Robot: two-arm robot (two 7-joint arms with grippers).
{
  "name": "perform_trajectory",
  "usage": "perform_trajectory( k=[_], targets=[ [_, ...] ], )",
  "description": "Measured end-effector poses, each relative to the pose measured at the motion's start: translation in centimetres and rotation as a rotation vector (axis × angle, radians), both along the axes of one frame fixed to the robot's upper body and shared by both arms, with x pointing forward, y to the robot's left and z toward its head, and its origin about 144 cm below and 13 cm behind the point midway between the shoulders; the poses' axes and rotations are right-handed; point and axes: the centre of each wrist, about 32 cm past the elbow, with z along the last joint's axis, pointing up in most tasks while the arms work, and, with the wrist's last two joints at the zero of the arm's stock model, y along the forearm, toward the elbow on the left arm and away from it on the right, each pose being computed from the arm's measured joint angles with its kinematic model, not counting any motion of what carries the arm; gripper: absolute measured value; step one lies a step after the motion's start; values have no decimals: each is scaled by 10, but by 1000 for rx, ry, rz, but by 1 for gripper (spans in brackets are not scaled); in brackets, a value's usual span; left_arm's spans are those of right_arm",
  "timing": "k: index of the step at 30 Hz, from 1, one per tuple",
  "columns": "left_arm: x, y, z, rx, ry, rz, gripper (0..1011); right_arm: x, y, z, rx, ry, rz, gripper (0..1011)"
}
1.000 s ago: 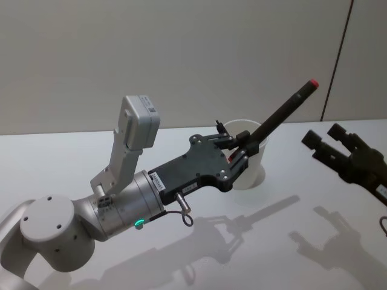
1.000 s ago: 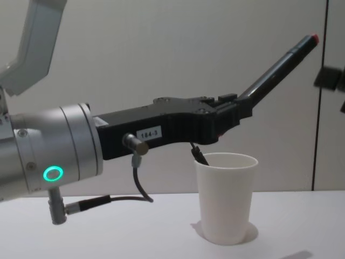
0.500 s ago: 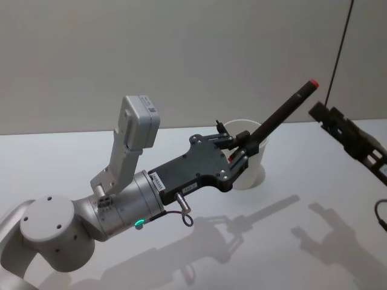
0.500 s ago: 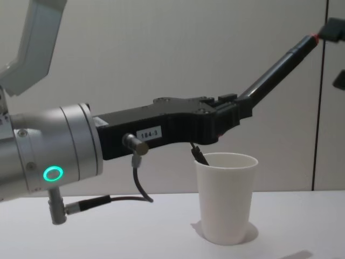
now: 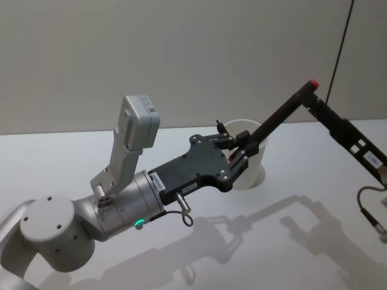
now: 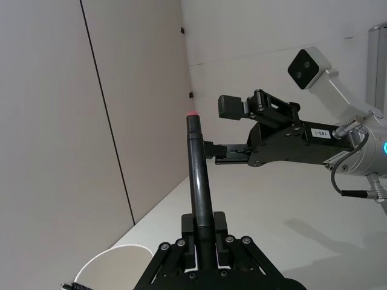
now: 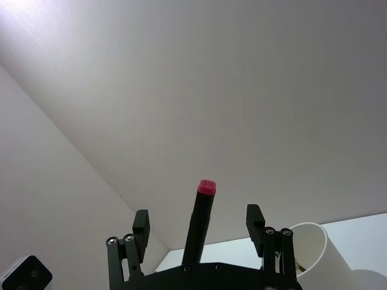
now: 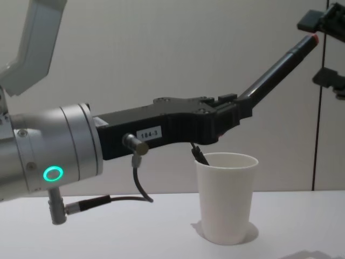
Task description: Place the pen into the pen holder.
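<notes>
A black pen (image 5: 281,115) with a red end is held by my left gripper (image 5: 245,148), which is shut on its lower part. The pen slants up and to the right above the pen holder (image 5: 254,172), a white paper cup on the table. In the chest view the pen (image 8: 275,67) rises from the left gripper (image 8: 232,110) over the cup (image 8: 226,199). My right gripper (image 8: 318,48) is open, one finger on each side of the pen's red end. The right wrist view shows the pen (image 7: 202,223) between those open fingers, clear of both.
The white table (image 5: 302,241) stretches around the cup, with a plain wall behind. A dark vertical seam (image 8: 322,135) runs down the wall on the right. My left arm's grey body (image 5: 78,223) takes up the near left.
My right gripper has risen from low on the right and moved in to the pen's red end, which now stands between its fingers. The left gripper, pen and cup have not moved.
</notes>
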Motion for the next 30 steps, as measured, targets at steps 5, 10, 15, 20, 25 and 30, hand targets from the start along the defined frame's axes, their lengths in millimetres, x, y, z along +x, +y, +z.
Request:
perform_trajectory(
  k=[5,10,15,20,25,30],
  targets=[
    [0,0,0,0,0,0,182,3,5,1,1,10,9,1001],
    [0,0,0,0,0,0,181,6,11,0,-3,17,18,1001],
    [0,0,0,0,0,0,182,8,17,-1,-9,22,27,1001],
    [0,0,0,0,0,0,182,11,22,-2,-10,28,29,1001],
    [0,0,0,0,0,0,182,12,26,-4,-8,35,28,1001],
    [0,0,0,0,0,0,181,13,29,-5,-2,40,22,1001]
  ],
)
